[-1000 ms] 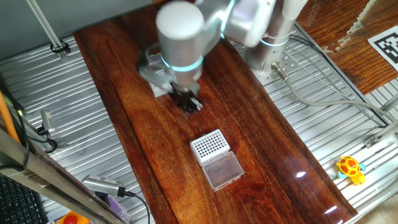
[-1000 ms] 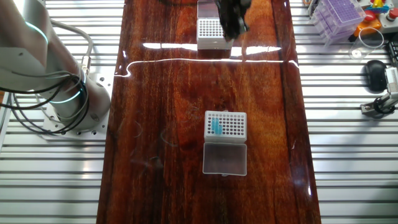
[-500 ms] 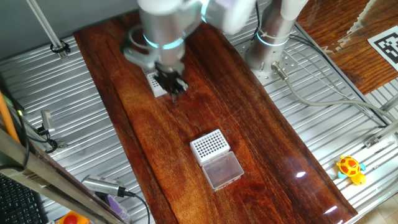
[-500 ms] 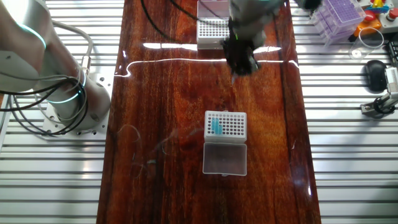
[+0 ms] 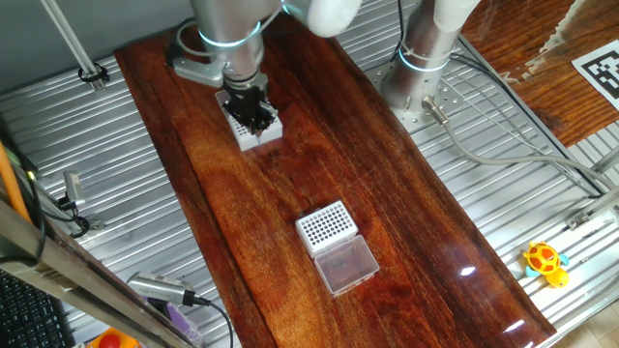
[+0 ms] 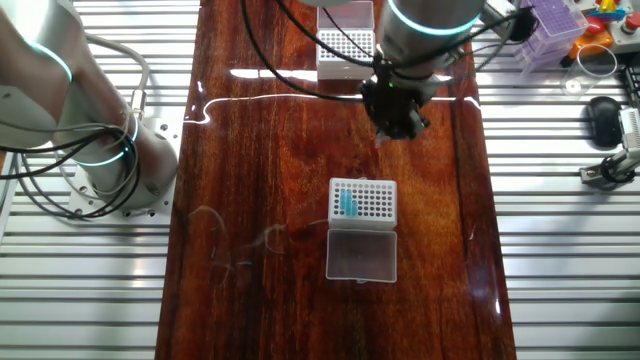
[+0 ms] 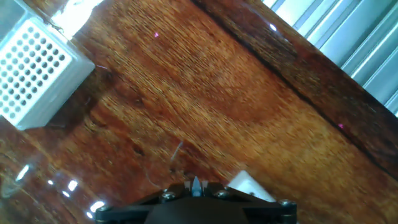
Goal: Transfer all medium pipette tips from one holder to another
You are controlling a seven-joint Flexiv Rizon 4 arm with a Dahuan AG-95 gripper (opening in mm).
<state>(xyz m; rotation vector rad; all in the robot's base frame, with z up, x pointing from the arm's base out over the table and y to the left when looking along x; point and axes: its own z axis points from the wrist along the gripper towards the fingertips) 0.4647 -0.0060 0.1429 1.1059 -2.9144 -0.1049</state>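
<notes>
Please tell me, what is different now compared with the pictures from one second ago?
Only the arm moved: the black two-finger gripper shifted across the wooden table away from the empty white perforated holder. It neither grasped nor released anything. Both that holder and the white holder with the open lid, with its teal-blue pipette tips, stayed in place.

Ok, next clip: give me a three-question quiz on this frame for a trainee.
1. True or false: the teal pipette tips sit in the holder beside the clear lid.
2. How many white holders stand on the wooden table? A one, B two, C three.
3. Fill in: the claw hangs over bare wood ___ the holders.
Key: 1 true; 2 B; 3 between.
</notes>
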